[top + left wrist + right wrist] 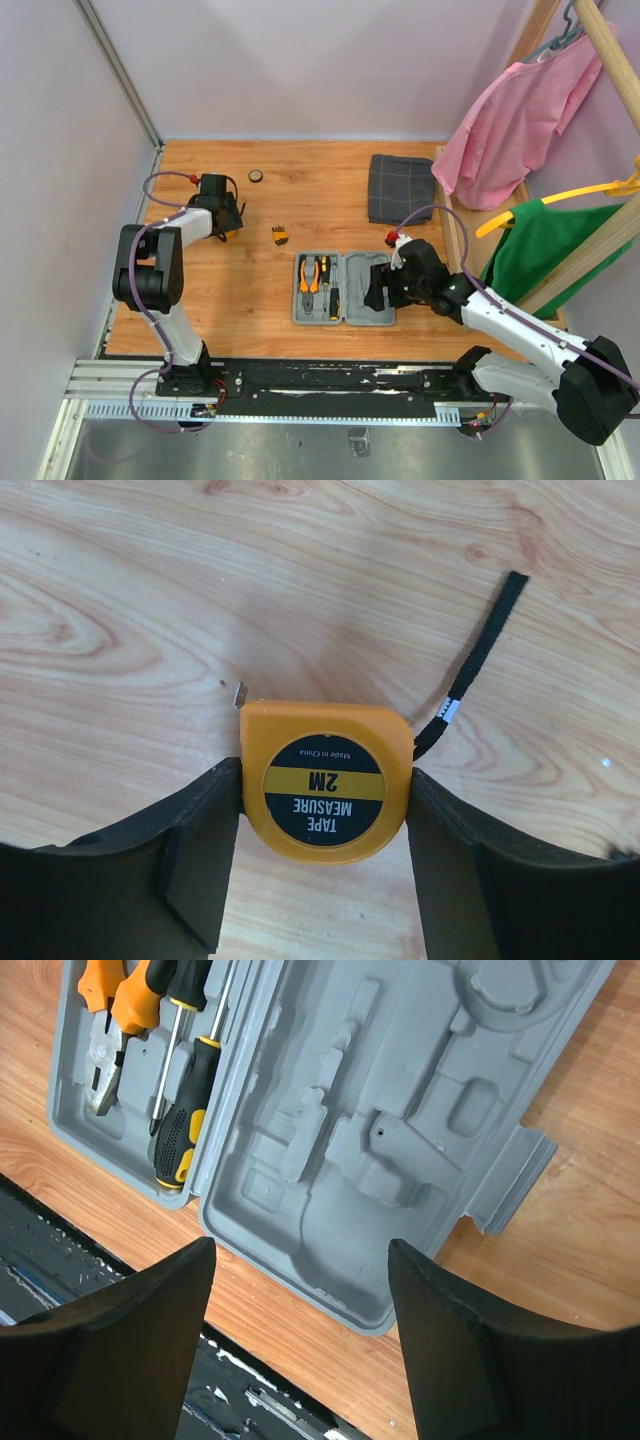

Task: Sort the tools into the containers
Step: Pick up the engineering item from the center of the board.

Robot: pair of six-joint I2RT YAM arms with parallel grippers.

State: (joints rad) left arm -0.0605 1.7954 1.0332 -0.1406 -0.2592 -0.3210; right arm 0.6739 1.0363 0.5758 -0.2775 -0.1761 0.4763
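Nearest, the right gripper [300, 1260] is being held jaws-apart above the open tool case's [330, 1160] bare half, probably to steady it, while farther off the tape measure [326, 783] is being pinched on the table [300, 580] by the left gripper [322, 780], presumably for lifting.

Pliers [103, 1050] handles partly off-frame, R wrist cam.

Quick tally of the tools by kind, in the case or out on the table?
pliers: 1
screwdrivers: 2
tape measure: 1
bit holder: 1
Total: 5
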